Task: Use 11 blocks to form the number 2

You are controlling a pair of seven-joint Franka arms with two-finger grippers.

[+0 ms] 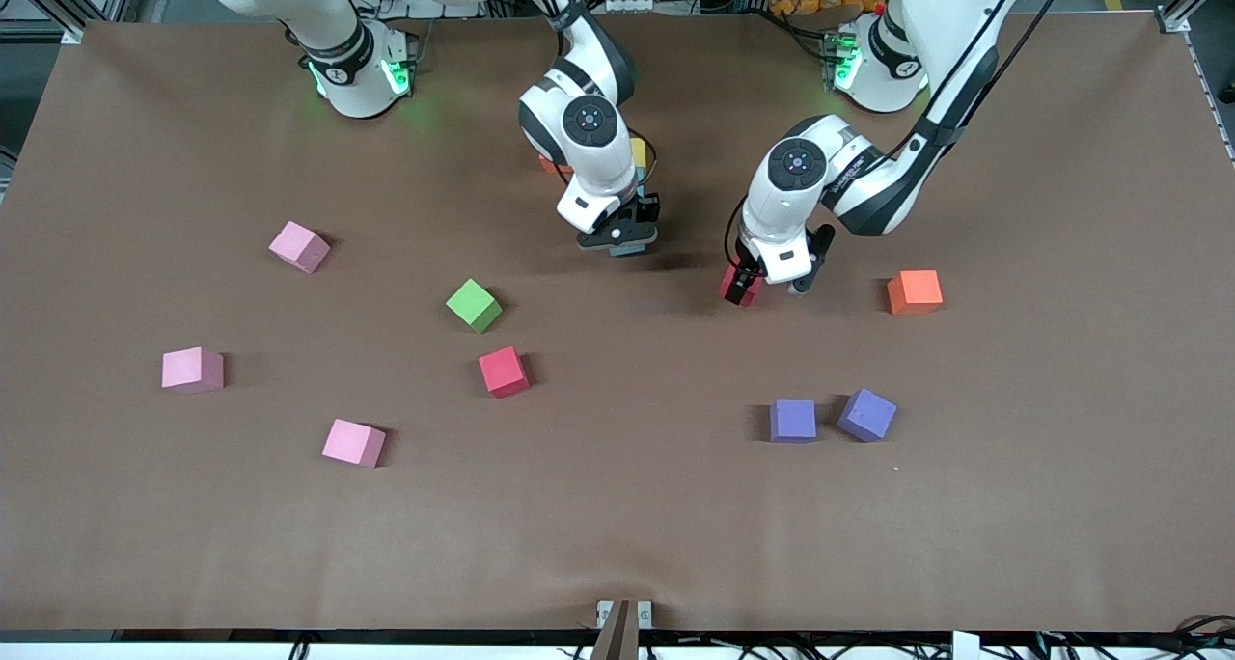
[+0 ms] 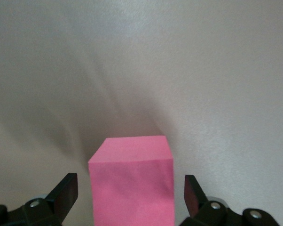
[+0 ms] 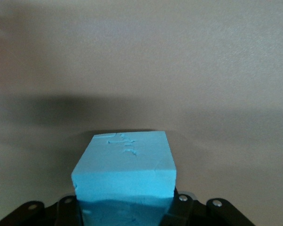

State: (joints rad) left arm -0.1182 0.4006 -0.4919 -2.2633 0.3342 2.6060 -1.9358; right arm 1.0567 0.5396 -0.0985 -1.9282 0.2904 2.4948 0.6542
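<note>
My right gripper [image 1: 620,238] is clamped tight on a light blue matte foam cube [image 3: 124,174], up off the brown table [image 1: 617,506] over its middle, toward the bases. The right wrist view shows the cube wedged between the fingers [image 3: 66,207], top face scuffed.

My left gripper [image 1: 772,284] has its jaws spread wide, straddling a red matte foam cube [image 2: 132,181]. In the left wrist view there is a clear gap between each finger pad [image 2: 66,190] and the cube's sides, so no grip. The cube sits on the table.

No digit 2 is laid out. Just above my right wrist in the front view, a yellow cube [image 1: 638,151] and an orange-red sliver [image 1: 552,166] peek out, mostly hidden by the arm.

Loose cubes on the table:
- orange cube [image 1: 914,291], near the left gripper, toward the left arm's end
- two purple cubes [image 1: 793,420] [image 1: 866,415] just beside each other, nearer the front camera than the left gripper
- green cube [image 1: 474,305], turned diagonal, mid-table
- second red cube [image 1: 504,371], slightly nearer the camera than the green one
- three pink cubes toward the right arm's end: one [image 1: 300,246] farthest from the camera, one [image 1: 192,370] closest to that table end, one [image 1: 353,443] nearest the camera
</note>
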